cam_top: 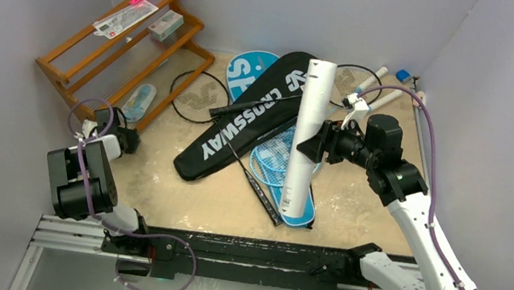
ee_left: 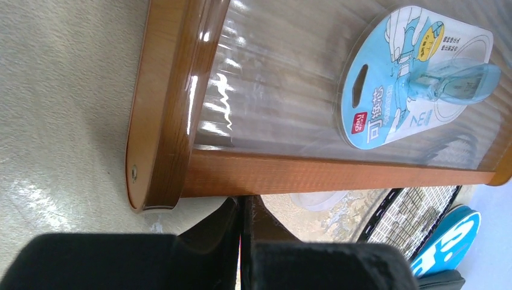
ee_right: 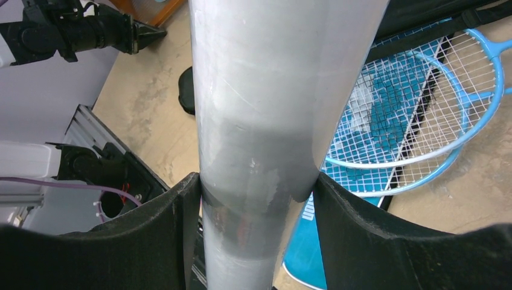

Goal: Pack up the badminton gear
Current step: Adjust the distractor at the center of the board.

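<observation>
Beige surface point(cam_top: 180, 195) from above: clasped long white tube point(cam_top: 312, 100) mid-length in right gripper point(cam_top: 308, 146), over light-blue racket point(cam_top: 275, 158) and black cover point(cam_top: 258, 115). Left wrist: showed left gripper point(ee_left: 241, 211) clenched, empty, beside wooden rack point(ee_left: 163, 103). Right wrist: confirmed clasp; judged tube-moving step, already lifted clear of strings.

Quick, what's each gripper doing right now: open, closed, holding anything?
Left gripper: closed, holding nothing.
Right gripper: closed on the white tube.
</observation>
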Robot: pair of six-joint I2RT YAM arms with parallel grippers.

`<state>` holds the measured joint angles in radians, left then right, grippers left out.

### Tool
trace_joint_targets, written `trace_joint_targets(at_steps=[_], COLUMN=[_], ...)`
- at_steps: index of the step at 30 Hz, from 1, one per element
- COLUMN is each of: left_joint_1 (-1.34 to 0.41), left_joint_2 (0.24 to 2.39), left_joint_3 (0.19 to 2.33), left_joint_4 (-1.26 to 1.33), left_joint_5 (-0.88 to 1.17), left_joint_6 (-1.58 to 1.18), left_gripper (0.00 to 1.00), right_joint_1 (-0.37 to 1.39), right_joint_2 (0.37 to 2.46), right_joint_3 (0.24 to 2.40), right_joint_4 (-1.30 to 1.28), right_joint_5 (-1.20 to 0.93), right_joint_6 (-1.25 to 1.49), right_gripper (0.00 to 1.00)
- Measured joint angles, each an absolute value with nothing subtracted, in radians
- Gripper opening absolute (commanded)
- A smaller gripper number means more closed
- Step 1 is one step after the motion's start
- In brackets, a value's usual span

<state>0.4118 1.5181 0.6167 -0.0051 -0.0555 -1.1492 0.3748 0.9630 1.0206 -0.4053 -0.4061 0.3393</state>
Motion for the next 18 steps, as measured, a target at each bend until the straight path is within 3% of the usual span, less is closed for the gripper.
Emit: trace_joint_targets(at_steps=[4, 9, 12, 15, 17, 18], left_joint_1=[0.414, 0.364, 0.286, 0.231, 0.218, 0.217], left_joint_2=[1.516, 1.464, 1.391, 1.335, 1.322, 1.322], left_joint_3=[0.617, 0.591, 0.562, 0.535, 0.529, 0.529], left_joint_4=[-0.004, -0.016, -0.054, -0.101, -0.123, -0.13], left_joint_5=[-0.047, -0.103, -0.223, -0.306, -0.347, -0.364], left_joint_6=[-1.151, -1.166, -1.154, -1.11, -1.071, -1.045], left_gripper=[0.0, 0.25, 0.29, 0.22, 0.12, 0.01], right_joint_1=[0.375, 0.375, 0.375, 0.375, 0.375, 0.375], right_joint_2=[0.963, 0.962, 0.962, 0.962, 0.962, 0.962], right_joint_3=[1.021, 1.021, 1.021, 1.021, 1.021, 1.021], right_joint_4=[-0.406, -0.405, -0.405, -0.405, -0.405, -0.405], right_joint_5=[-0.403, -0.402, -0.402, -0.403, -0.403, -0.403], right_joint_6=[0.339, 0.339, 0.339, 0.339, 0.339, 0.339], right_gripper=[0.36, 0.37, 0.36, 0.36, 0.36, 0.36])
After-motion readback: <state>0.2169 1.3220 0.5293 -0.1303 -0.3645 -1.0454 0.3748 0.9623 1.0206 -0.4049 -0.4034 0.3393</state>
